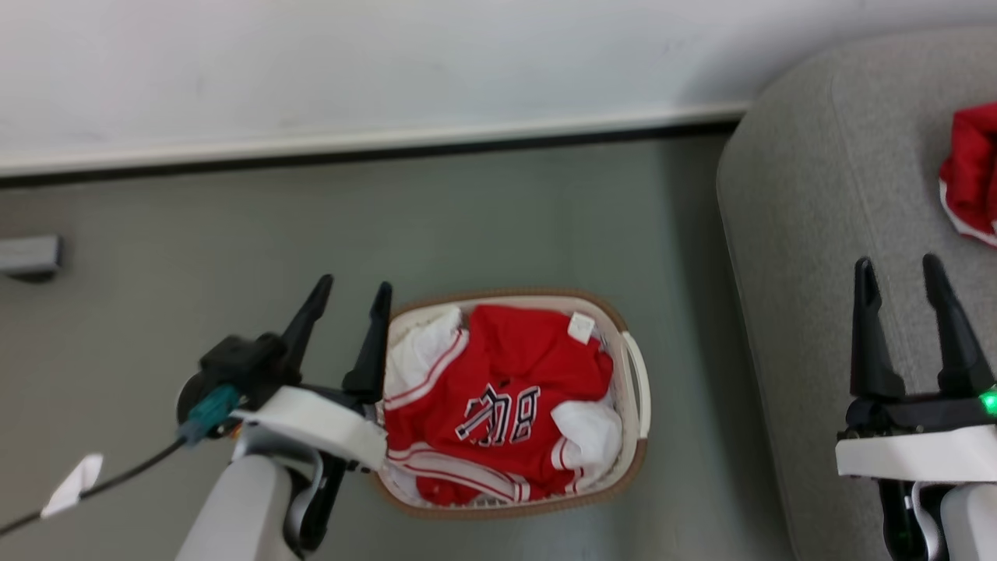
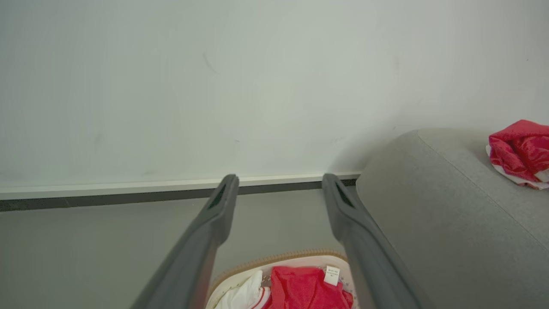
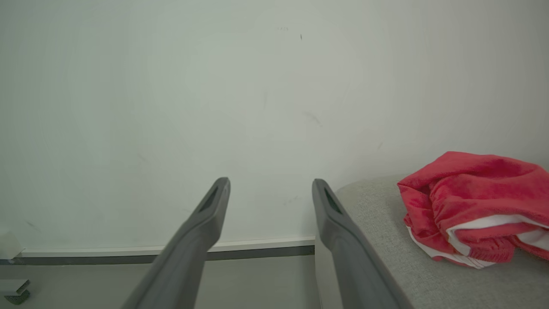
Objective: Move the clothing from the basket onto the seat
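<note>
Clothing point(image 1: 498, 389), red with white stripes, fills the oval white plastic basket point(image 1: 641, 386) beside my left gripper point(image 1: 354, 284). My right gripper point(image 1: 897, 262) hangs over the light-grey fabric sofa point(image 1: 802, 234); both sets of jaws released, empty.

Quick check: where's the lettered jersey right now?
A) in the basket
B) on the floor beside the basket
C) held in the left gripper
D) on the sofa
A: the lettered jersey lies bunched inside the basket. The left gripper beside the basket is open and empty, and the red garment on the sofa shows no lettering.
</note>
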